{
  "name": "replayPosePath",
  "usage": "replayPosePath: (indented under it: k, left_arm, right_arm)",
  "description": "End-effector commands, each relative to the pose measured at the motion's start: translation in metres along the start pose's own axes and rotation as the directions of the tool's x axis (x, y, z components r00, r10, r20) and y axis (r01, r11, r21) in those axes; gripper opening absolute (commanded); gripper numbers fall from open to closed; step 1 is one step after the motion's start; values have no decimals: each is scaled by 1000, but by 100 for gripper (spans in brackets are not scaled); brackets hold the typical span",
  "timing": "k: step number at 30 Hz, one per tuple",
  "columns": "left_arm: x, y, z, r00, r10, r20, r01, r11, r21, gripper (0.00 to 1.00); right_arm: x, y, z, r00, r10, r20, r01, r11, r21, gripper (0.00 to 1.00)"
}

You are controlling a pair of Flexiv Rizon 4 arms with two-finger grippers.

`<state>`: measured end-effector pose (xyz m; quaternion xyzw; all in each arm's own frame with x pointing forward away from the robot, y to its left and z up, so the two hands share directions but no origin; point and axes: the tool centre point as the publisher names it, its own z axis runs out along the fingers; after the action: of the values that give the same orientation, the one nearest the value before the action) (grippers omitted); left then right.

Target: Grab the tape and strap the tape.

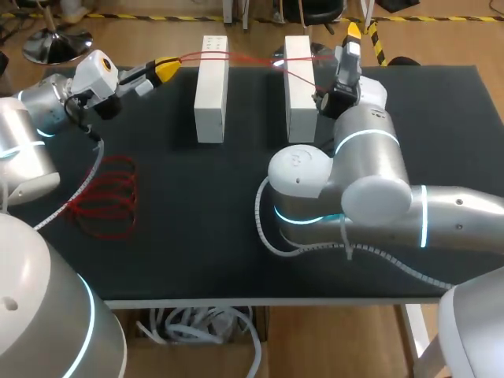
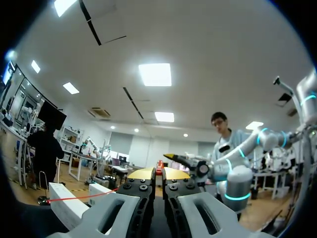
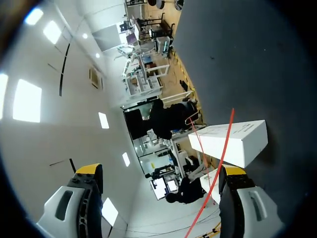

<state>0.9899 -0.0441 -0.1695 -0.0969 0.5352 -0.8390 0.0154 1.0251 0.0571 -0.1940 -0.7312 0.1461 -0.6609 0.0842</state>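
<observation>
Head view: left gripper (image 1: pixel 161 69) sits over the far left of the table (image 1: pixel 197 236), tips pinched on the red tape (image 1: pixel 236 55). The tape runs across the tops of the left white block (image 1: pixel 212 87) and right white block (image 1: pixel 299 87). Its loose coil (image 1: pixel 106 197) lies near the left edge, and the right gripper (image 1: pixel 353 33) is just past the right block.

Left wrist view: yellow tips together, clamped on the tape (image 2: pixel 84 197), which leads off to a white block (image 2: pixel 69 196) beside the left gripper (image 2: pixel 158 171).

Right wrist view: right gripper (image 3: pixel 161 171) has its jaws wide apart, with the tape (image 3: pixel 220 158) passing just inside one finger and over a white block (image 3: pixel 233 141) ahead.
</observation>
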Motion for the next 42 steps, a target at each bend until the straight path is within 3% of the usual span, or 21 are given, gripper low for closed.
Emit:
replayPosePath:
  k: [1, 17, 24, 42]
  left_arm:
    - [1, 0, 1, 1000, 2, 5, -2, 1000, -1, 0]
    - [1, 0, 1, 1000, 2, 5, -2, 1000, -1, 0]
    - [1, 0, 1, 1000, 2, 5, -2, 1000, -1, 0]
    - [1, 0, 1, 1000, 2, 5, -2, 1000, -1, 0]
  right_arm:
    - [3, 1, -3, 1000, -1, 2, 1, 1000, 2, 100]
    - [4, 7, 0, 1000, 0, -4, 0, 1000, -3, 99]
    - [5, 8, 2, 1000, 1, -9, -1, 1000, -7, 50]
    - [3, 3, -8, 1000, 5, 1, -5, 1000, 9, 49]
